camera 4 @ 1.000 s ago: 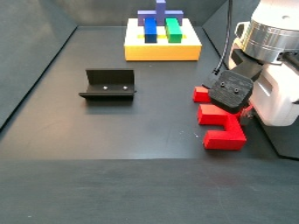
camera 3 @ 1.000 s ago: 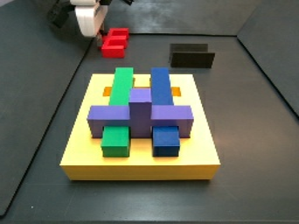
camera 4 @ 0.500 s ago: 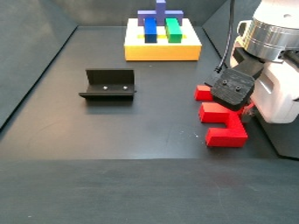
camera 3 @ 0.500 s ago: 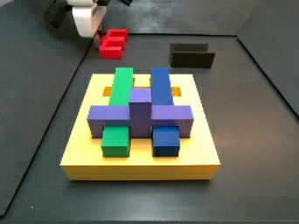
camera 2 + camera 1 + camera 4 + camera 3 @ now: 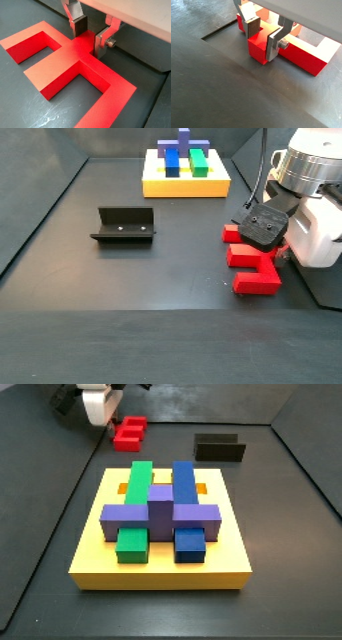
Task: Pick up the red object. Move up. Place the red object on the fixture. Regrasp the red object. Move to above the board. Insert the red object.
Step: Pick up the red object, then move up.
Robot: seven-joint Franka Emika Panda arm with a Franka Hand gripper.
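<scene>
In a wrist view the gripper (image 5: 264, 39) straddles the red object (image 5: 298, 52) on the floor; the fingers (image 5: 276, 44) have closed on it before lifting. In another wrist view the plates are clamped on the crossbar's stub. In a side view the red object (image 5: 254, 258) lies well apart from the fixture (image 5: 124, 225).
</scene>
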